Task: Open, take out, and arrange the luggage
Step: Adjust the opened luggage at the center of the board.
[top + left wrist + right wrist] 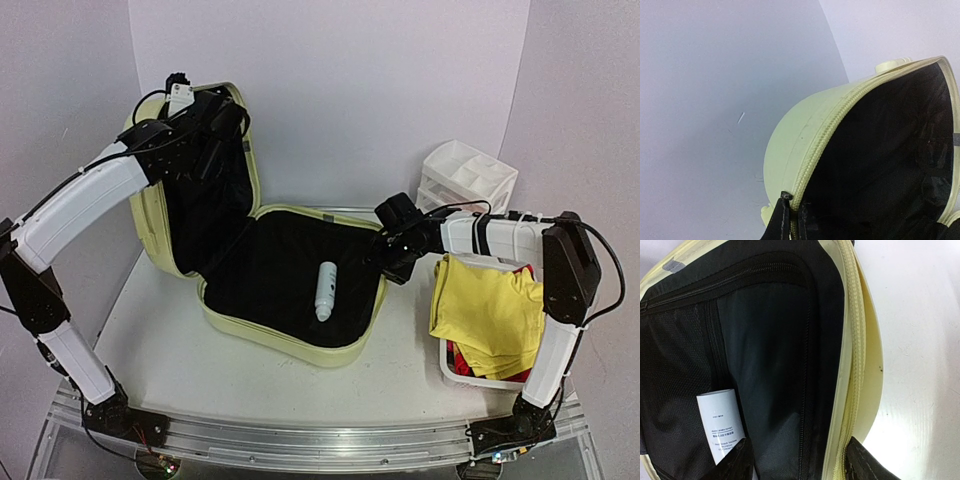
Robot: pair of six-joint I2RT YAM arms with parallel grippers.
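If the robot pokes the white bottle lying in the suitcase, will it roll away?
Probably a little. The white bottle looks round and lies on its side, so a sideways poke would likely roll it. The black lining looks soft, and the luggage has walls around it, so it should stop soon. It seems hard plastic, not floppy.
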